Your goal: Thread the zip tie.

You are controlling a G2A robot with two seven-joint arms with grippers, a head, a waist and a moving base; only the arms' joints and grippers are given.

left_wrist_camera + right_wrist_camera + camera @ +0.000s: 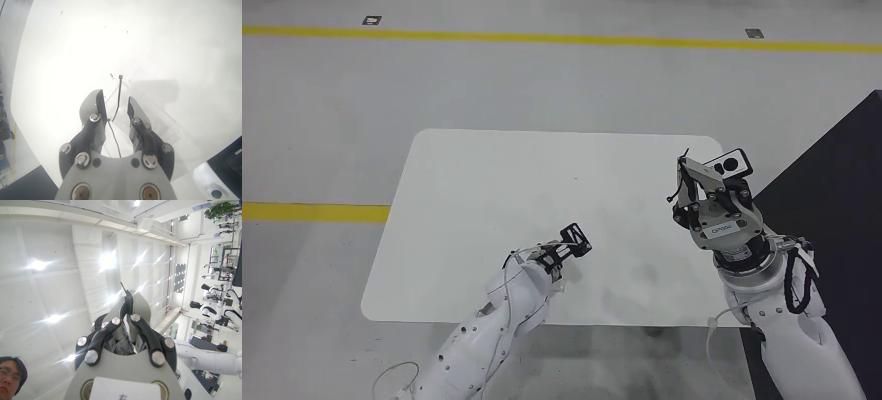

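Near 3 o'clock of the white rounded-corner table [492,180]: right gripper [128,293], turned upward, clenched on a thin black plastic zip tie [123,286], pointed tip poking past the fingertips. Close to the table's middle, slightly toward 6 o'clock: left gripper [115,94], jaws released, grasping nothing. Below and between its fingers: a second black zip tie [119,91], square head away from the wrist, by a clear plastic piece [155,115]. Nearer the wrist, a third black strip [114,136].

Left gripper [115,94] low, tilted forward, jaws apart, right gripper [127,294] raised, pointing upward, clamped tight
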